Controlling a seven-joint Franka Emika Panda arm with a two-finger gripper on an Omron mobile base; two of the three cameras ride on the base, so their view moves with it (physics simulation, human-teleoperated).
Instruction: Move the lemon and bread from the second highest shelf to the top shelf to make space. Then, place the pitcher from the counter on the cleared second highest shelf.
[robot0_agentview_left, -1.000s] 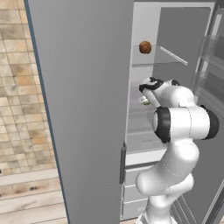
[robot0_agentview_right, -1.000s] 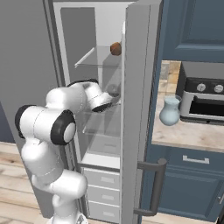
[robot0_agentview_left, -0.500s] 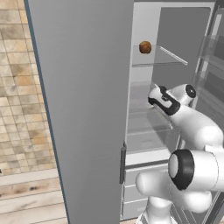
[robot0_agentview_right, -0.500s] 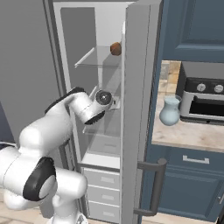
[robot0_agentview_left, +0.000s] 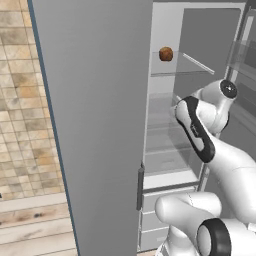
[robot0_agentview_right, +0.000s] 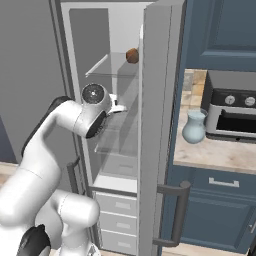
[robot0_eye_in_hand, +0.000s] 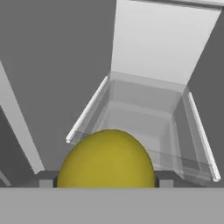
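Left base view: the white arm reaches into the open fridge (robot0_agentview_left: 170, 165), its wrist below the top shelf (robot0_agentview_left: 172, 72) where the bread (robot0_agentview_left: 166, 53) sits.

Right base view: the pitcher (robot0_agentview_right: 194, 127) waits on the counter (robot0_agentview_right: 220, 157), right of the fridge door; glazed and rigid, it looks best taken at the neck or handle.

Hand view: the lemon (robot0_eye_in_hand: 106, 159) sits clamped between the gripper (robot0_eye_in_hand: 103, 181) pads, above a glass shelf (robot0_eye_in_hand: 140, 127). Small, light and firm, with a waxy skin likely to slip; a hold across its middle suits.
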